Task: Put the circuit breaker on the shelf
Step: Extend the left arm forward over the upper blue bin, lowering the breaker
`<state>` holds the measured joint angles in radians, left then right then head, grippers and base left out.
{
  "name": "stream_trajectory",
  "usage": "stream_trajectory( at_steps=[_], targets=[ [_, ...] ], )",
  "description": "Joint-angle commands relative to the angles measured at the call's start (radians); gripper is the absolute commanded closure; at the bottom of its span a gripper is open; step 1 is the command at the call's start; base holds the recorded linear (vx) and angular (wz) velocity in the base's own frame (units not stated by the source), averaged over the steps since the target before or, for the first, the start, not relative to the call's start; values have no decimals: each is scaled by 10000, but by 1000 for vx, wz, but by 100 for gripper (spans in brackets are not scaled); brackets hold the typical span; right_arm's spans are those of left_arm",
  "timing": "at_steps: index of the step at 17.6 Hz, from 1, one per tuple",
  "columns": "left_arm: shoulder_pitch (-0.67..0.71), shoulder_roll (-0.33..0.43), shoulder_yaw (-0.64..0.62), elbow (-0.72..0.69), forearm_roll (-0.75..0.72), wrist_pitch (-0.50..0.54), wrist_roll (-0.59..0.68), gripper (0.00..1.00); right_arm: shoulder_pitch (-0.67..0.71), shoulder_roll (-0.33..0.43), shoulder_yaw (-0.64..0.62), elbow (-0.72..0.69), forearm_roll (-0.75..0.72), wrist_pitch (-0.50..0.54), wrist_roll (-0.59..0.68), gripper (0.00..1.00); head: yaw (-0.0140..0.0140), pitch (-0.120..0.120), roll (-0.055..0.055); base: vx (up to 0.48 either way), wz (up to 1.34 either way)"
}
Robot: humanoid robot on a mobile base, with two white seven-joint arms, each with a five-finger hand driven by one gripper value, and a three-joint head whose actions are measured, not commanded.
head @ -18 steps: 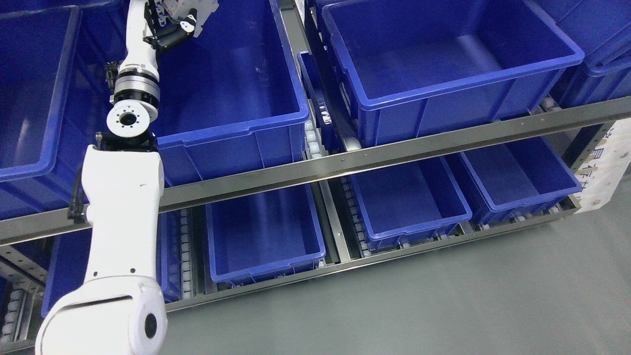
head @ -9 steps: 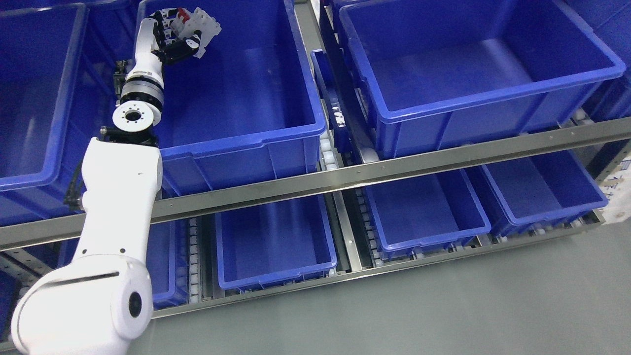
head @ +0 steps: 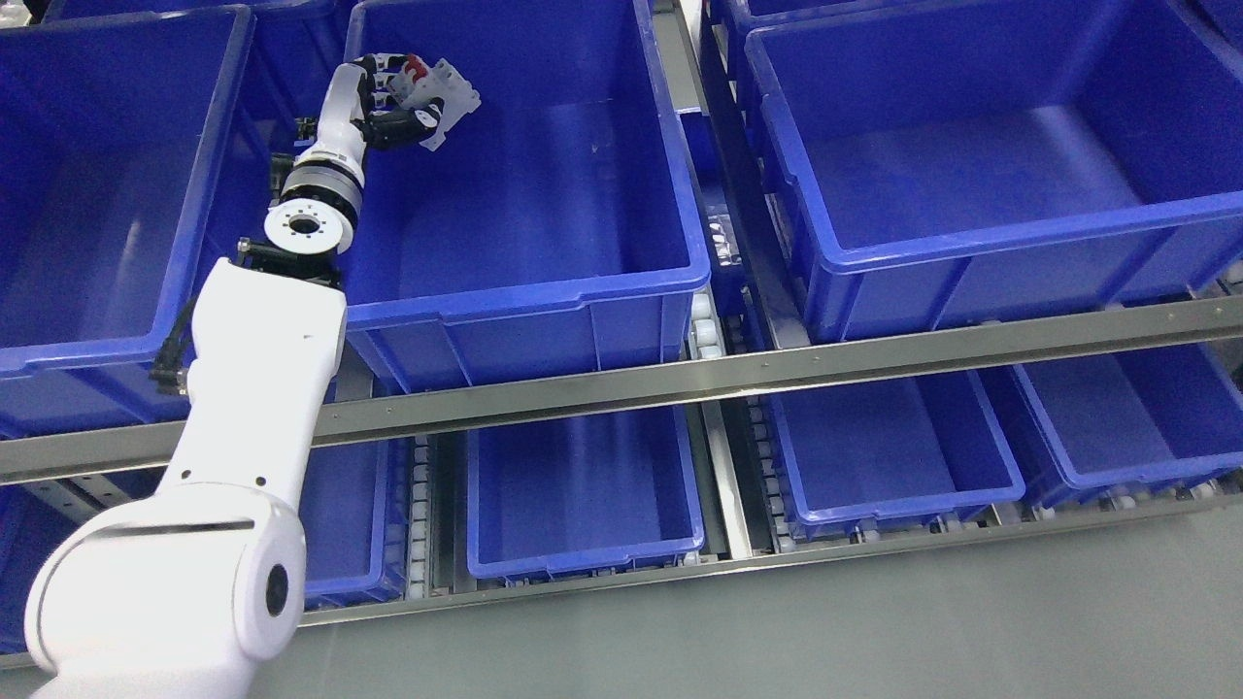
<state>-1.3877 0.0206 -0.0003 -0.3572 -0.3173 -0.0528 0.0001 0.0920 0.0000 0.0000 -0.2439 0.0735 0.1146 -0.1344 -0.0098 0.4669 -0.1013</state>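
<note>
My left arm comes in from the lower left and reaches up over the shelf. My left hand (head: 400, 105) is shut on a white circuit breaker (head: 447, 99) with a red switch. It holds the breaker over the far left part of the middle blue bin (head: 544, 291) on the upper shelf level, above the bin's floor. The bin under the hand shows nothing inside. My right arm is not in view.
Large blue bins stand left (head: 87, 330) and right (head: 971, 243) of the middle bin. A steel shelf rail (head: 738, 374) runs across the front. Smaller blue bins (head: 583, 563) sit on the lower level. Grey floor (head: 874, 631) lies in front.
The whole picture has shifted right and down, so the camera has moved. The left hand still holds the breaker and sits lower over the middle bin.
</note>
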Motion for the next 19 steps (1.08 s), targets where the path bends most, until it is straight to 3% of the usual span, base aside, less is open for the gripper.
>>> stream_trajectory(
  at_steps=[1, 9, 16, 19],
  targets=[
    [-66, -31, -2187, 918, -2, 6, -1, 86, 0, -175, 199, 0, 1, -348, -6, 0, 0, 0, 0, 98, 56],
    [-97, -31, -2958, 948, -33, 83, -1, 83, 0, -175, 199, 0, 1, -348, -21, 0, 0, 0, 0, 114, 25],
    [-97, -31, -3265, 948, -94, 589, 30, 61, 0, -175, 199, 0, 1, -348, -21, 0, 0, 0, 0, 93, 1],
    [-97, -31, -3265, 933, -94, 589, 61, 46, 0, -175, 199, 0, 1, -348, -21, 0, 0, 0, 0, 62, -15]
  ],
)
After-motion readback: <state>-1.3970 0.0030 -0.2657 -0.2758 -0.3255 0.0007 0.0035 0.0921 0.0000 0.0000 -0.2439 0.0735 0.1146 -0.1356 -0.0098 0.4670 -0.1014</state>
